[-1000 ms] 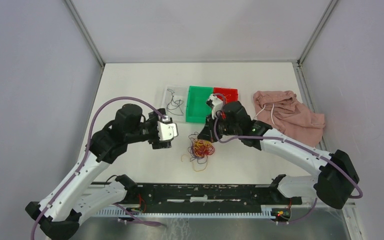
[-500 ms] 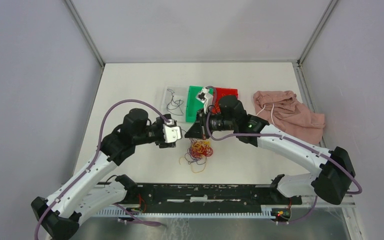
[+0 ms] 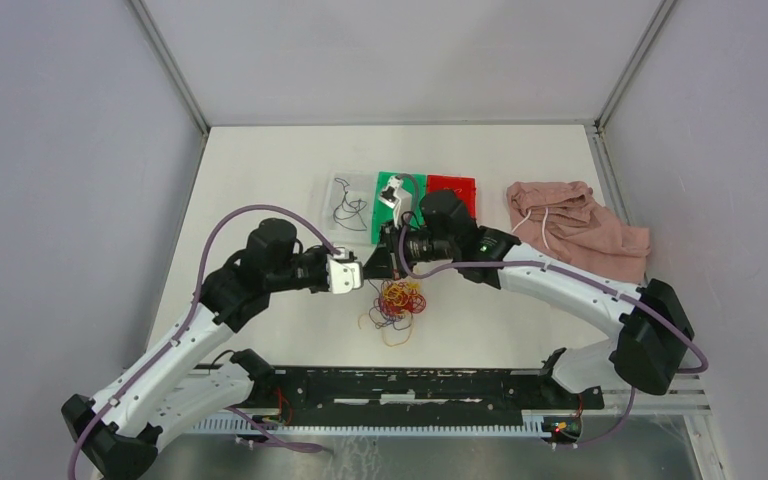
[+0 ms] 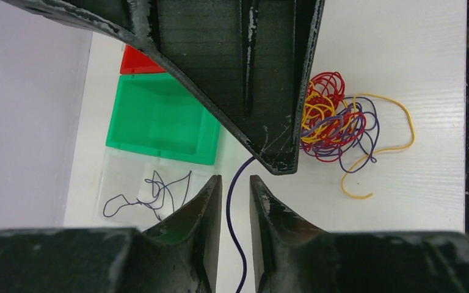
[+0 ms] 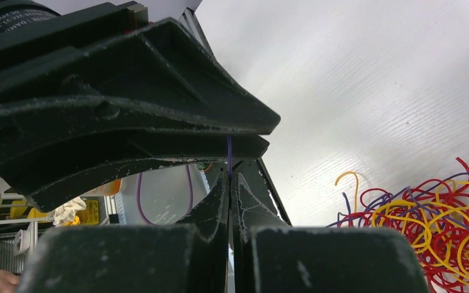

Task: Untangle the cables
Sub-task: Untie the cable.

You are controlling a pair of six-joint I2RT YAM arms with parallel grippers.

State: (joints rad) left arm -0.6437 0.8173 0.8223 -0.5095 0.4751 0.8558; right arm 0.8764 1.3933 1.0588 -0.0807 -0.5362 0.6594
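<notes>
The loose tangle of yellow, red and purple cables (image 3: pixel 398 300) lies on the white desk (image 3: pixel 260 180) at the centre of the top view. The right fingers (image 5: pixel 215 207) are pressed together, pinching one thin purple cable (image 4: pixel 229 207). This cable runs down between the left fingers (image 4: pixel 198 204), which stand slightly spread around it. A green plastic bin (image 4: pixel 159 116) sits at upper left of the left wrist view.

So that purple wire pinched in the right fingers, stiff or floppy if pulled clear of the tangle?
Probably floppy: the purple wire bends in a loose curve between the left fingers. Likely light, being so thin. It may drag the tangle, since strands there interloop.
</notes>
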